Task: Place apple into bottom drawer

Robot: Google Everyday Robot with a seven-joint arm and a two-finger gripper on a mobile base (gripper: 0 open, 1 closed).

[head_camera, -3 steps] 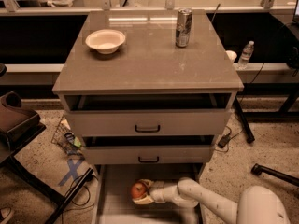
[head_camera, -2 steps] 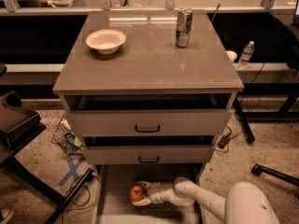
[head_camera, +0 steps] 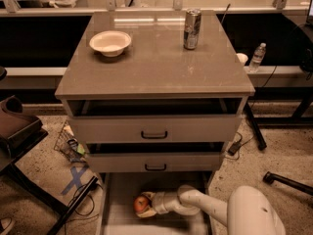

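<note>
The red-orange apple (head_camera: 142,204) is in my gripper (head_camera: 147,205) inside the pulled-out bottom drawer (head_camera: 117,192), low over its flat floor near the middle. The white arm reaches in from the lower right. The gripper's fingers (head_camera: 149,196) are opening around the apple from its right side. The two upper drawers, with dark bar handles, stand slightly open above it.
On the cabinet top stand a white bowl (head_camera: 110,42) at the left and a drink can (head_camera: 191,29) at the right. A dark chair (head_camera: 17,129) stands at the left, cables and blue tape lie on the floor, and a water bottle (head_camera: 257,57) stands at the far right.
The arm and apple have shifted slightly left and a little lower within the bottom drawer. The apple stays in the gripper.
</note>
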